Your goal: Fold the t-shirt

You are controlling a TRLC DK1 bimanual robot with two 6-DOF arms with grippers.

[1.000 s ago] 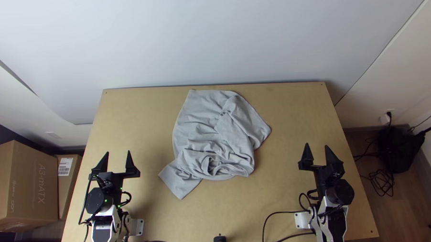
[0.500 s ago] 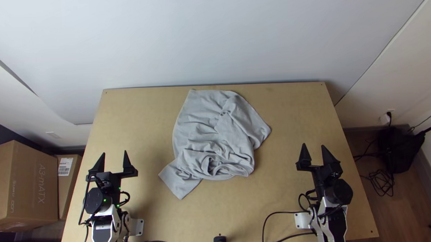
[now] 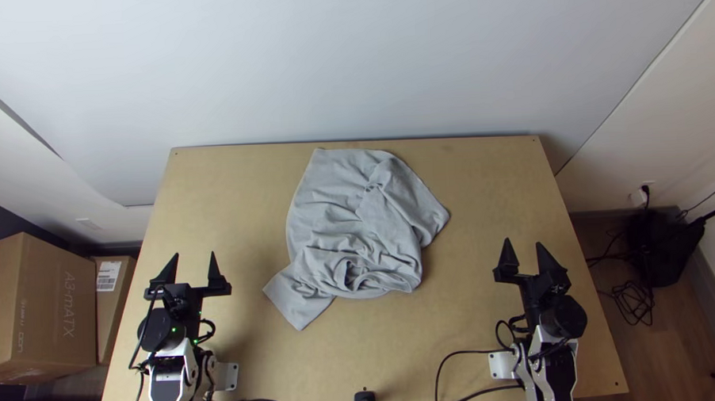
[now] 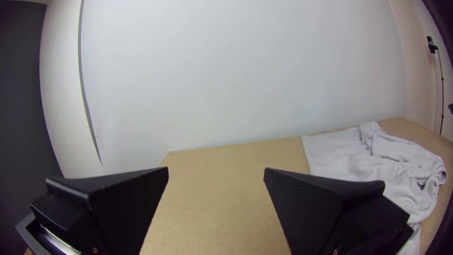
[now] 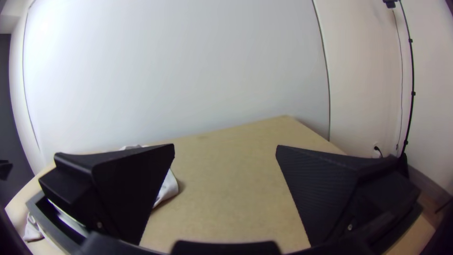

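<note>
On the wooden table (image 3: 457, 332), the grey t-shirt (image 3: 334, 213) lies near the middle, all crumpled, with its top end close to the far edge. One corner (image 3: 299, 299) pokes out toward the left arm. The left claw (image 3: 193, 254) is wide open with nothing in it. The right claw (image 3: 523, 241) is wide open and empty too. Both are well apart from the shirt.
</note>
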